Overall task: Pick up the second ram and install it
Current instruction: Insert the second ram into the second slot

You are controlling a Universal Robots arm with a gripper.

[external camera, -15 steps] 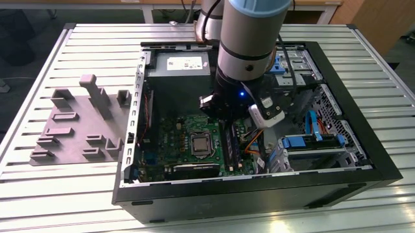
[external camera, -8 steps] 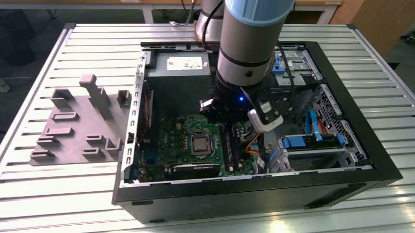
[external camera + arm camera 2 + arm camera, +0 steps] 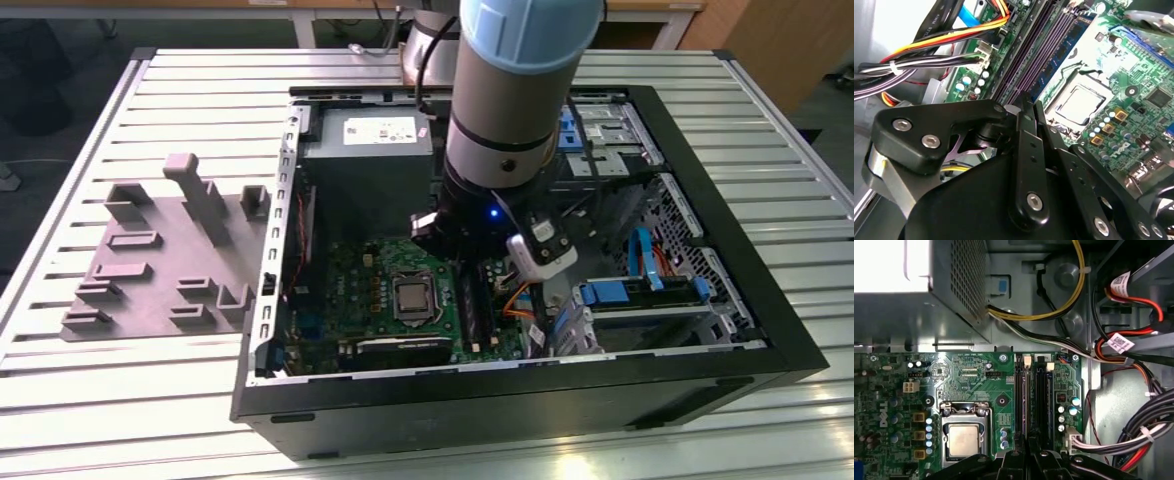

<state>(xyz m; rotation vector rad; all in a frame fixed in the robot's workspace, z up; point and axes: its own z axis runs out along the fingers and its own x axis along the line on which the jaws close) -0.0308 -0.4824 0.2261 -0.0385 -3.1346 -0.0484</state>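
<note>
Open case (image 3: pixel 787 350) lying on its side on a slatted table (image 3: pixel 160 400), seen in the exterior view, with the arm (image 3: pixel 505 120) reaching down through the open side to the motherboard (image 3: pixel 360 280). Free room bounded by the case rim all round, the power supply (image 3: pixel 367 150) on the far side, and drive bays and blue cables towards the exterior view's right. Grey holder (image 3: pixel 147 260) outside on the table, towards the exterior view's left, right beside the case. In both wrist views, gripper (image 3: pixel 1028 102) (image 3: pixel 1029 442) poised over the near end of the black slots (image 3: pixel 1031 395), between the CPU socket (image 3: pixel 964 437) and a bundle of cables (image 3: pixel 929 50) just beside the board's edge. Fingers (image 3: pixel 1024 150) drawn together to a thin slit, with nothing seen gripped between them; contact of the tips with the slots not clear enough to tell. Ram (image 3: pixel 1066 42) visible in the second wrist view as a blue-green strip standing on edge in the slot row on the socket side, running away from the fingertips and parallel to the neighbouring slots; full seating not discernible.
</note>
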